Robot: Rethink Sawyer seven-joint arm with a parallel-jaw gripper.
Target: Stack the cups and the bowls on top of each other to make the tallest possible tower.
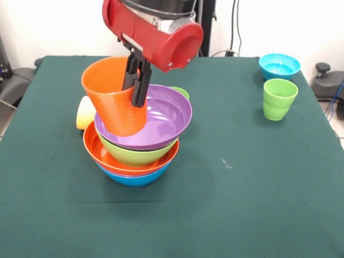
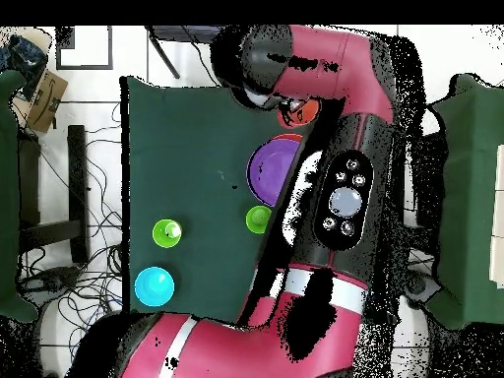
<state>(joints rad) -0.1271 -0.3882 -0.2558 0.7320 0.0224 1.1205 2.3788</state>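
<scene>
My gripper point(image 1: 138, 80) is pinching the rim of the orange cup point(image 1: 114, 97): one dark finger sits inside the cup's mouth and the other outside its wall, pressed together on the plastic. The cup hangs tilted left of centre in the front view, its base higher than the purple bowl's point(image 1: 161, 115) rim, and is in the air, clear of that bowl.

To do this step well, I judge I should bring the cup upright, centre it over the purple bowl's hollow, and lower it until the base sits flat before letting go. A tilted release could tip the cup out or nudge the pile sideways.

The tower point(image 1: 137, 145) stands at centre left of the front view: a blue bowl point(image 1: 134, 178) lowest, an orange bowl point(image 1: 107, 158) nested in it, then a lime green bowl point(image 1: 134, 154), then the purple one. All are glossy and sit slightly skewed.

A yellow cup point(image 1: 84, 113) lies on its side just behind the pile to the left, and a green cup's rim point(image 1: 181, 91) peeks out behind the purple bowl. At upper right stand a light green cup point(image 1: 279, 99) and a turquoise bowl point(image 1: 279, 65), well apart from the tower on the green table point(image 1: 242, 188).
</scene>
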